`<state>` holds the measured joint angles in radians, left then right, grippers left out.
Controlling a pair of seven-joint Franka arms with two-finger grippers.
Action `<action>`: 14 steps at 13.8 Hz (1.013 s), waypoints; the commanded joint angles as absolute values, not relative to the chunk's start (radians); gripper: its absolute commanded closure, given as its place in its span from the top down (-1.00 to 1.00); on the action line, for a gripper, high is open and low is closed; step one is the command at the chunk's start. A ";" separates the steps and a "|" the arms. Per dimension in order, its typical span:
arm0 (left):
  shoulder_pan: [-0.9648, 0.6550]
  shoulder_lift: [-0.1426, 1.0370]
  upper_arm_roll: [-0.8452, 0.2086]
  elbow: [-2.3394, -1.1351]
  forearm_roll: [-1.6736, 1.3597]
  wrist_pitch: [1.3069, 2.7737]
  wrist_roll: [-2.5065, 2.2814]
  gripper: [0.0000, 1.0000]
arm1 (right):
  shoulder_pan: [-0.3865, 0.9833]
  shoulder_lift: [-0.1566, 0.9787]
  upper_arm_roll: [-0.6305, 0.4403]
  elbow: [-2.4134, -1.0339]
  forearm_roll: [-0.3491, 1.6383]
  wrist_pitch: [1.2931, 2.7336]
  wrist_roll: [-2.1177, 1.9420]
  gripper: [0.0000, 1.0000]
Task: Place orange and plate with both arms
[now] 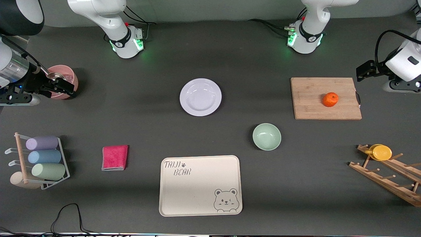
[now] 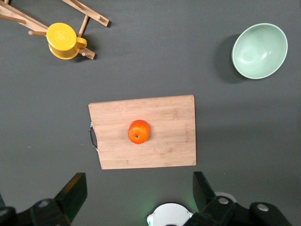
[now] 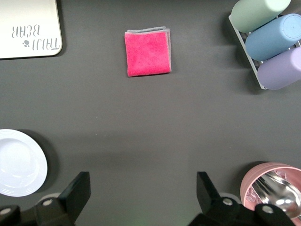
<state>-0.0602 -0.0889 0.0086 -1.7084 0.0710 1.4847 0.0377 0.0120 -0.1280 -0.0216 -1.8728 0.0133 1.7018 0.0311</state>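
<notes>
Orange [image 1: 330,99]: lay on the wooden cutting board [image 1: 325,98] toward the left arm's end of the table. Plate [image 1: 200,97]: sat bare on the dark table mid-way between the arms' bases, farther from the front camera than the green bowl [image 1: 266,136] and beige tray [image 1: 200,185]. Left gripper [image 2: 136,195]: released, fingers spread, raised over the table just beside the cutting board. Right gripper [image 3: 143,197]: released, fingers spread, raised over the table beside the pink bowl [image 1: 62,82].

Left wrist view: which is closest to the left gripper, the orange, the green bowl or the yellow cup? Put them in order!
From the open left gripper:
1. Orange, on the cutting board, nearest.
2. Yellow cup, on the wooden rack; nearly tied with the bowl.
3. Green bowl, on the bare table.
</notes>
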 commanded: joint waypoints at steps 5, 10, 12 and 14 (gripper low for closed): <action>-0.084 -0.058 0.015 -1.663 0.052 1.431 0.006 1.00 | 0.014 -0.138 -0.026 -1.881 0.023 1.707 0.011 1.00; -0.072 -0.167 0.032 -1.819 0.054 1.437 0.008 1.00 | 0.014 -0.144 -0.028 -1.879 0.026 1.704 0.008 1.00; -0.069 -0.300 0.078 -2.004 0.074 1.511 0.027 1.00 | 0.014 -0.144 -0.028 -1.879 0.032 1.709 0.009 1.00; -0.060 -0.388 0.138 -2.161 0.086 1.596 0.070 1.00 | 0.015 -0.146 -0.028 -1.879 0.032 1.710 0.011 1.00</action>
